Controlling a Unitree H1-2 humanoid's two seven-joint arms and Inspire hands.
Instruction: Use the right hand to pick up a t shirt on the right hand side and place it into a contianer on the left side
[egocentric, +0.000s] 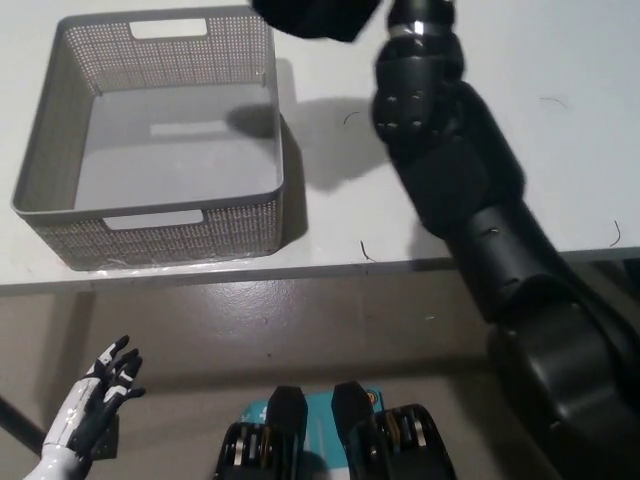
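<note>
The black t-shirt (318, 17) hangs bunched in the air at the picture's top edge, above the far right corner of the grey mesh basket (150, 214). My black right hand (418, 8) is shut on it and mostly cut off by the top edge. The black arm rises from the bottom right across the white table. The basket stands on the table's left side with nothing in it, and the shirt's shadow falls on its right inner wall. My white left hand (98, 402) rests low at the lower left, below the table, fingers spread.
The white table (560, 150) ends at a front edge running across the picture's middle, with brown floor beneath. A few loose black threads (366, 249) lie on the table near that edge.
</note>
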